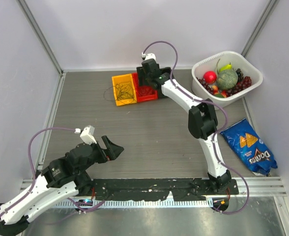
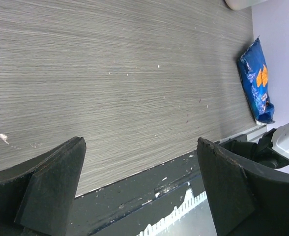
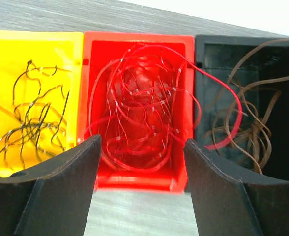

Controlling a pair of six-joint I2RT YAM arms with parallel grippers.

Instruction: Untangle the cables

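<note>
Cables (image 3: 134,118): thin curly wires lying in three small bins set side by side at the far edge of the desk (image 1: 149,132); none is held.

Desk: grey wood-grain surface.

White basket (image 1: 207,65): far right corner, holding a melon, grapes and a red fruit.

Blue Doritos bag (image 1: 250,147): lying flat near the right wall.

Right end effector (image 3: 142,147): hovering over the red bin (image 3: 134,38), fingers spread wide, nothing between them.

Left end effector (image 2: 142,147): hanging above bare desk at the near left, fingers likewise spread, gripping nothing.

Yellow bin (image 3: 36,49): contains black wires (image 3: 36,123).

Red bin: contains a tangle of red wires (image 3: 149,88).

Black bin (image 3: 218,64): contains brown wires (image 3: 255,123).

One red strand (image 3: 239,105) crosses the dividing wall into the black bin.
</note>
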